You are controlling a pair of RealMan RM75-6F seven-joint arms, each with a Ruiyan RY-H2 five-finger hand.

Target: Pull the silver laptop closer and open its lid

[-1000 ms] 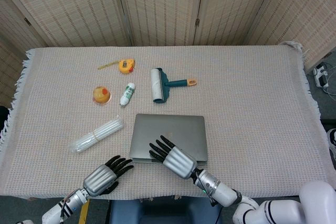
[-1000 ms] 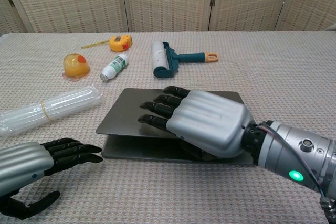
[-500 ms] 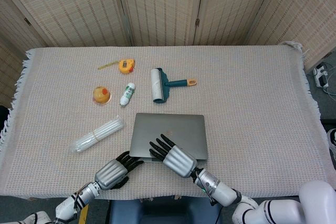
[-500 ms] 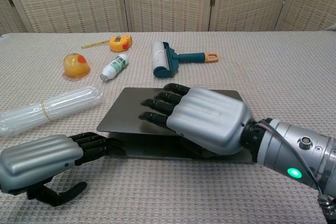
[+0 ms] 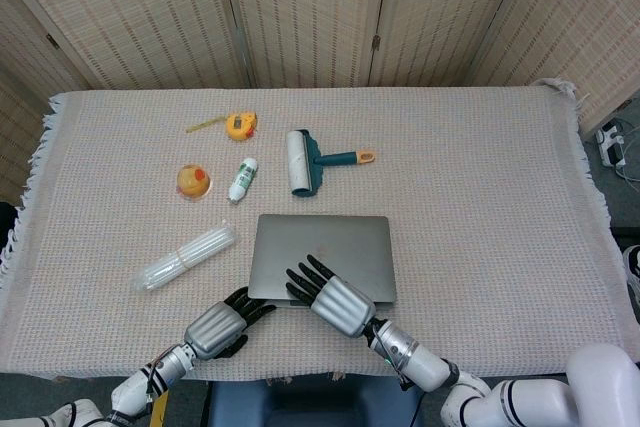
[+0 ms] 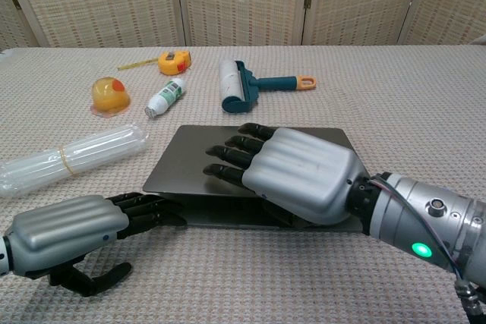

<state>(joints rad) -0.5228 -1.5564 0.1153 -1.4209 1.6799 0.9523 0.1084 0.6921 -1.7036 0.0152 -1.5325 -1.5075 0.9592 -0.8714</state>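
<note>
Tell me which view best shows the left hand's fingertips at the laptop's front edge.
Chest view: the left hand reaches its fingers to the laptop near corner, seen side-on. Head view shows the left hand only from above.

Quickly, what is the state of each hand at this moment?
Left hand: open, holds nothing, fingertips at the silver laptop's near-left edge.
Right hand: open, resting flat on the lid, fingers spread.

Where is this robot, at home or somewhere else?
Probably a robot practice room, not a home. A table with a beige woven cloth stands before woven folding screens, and various things lie on it: a slightly open silver laptop, a teal-handled lint roller, a yellow tape measure.
</note>
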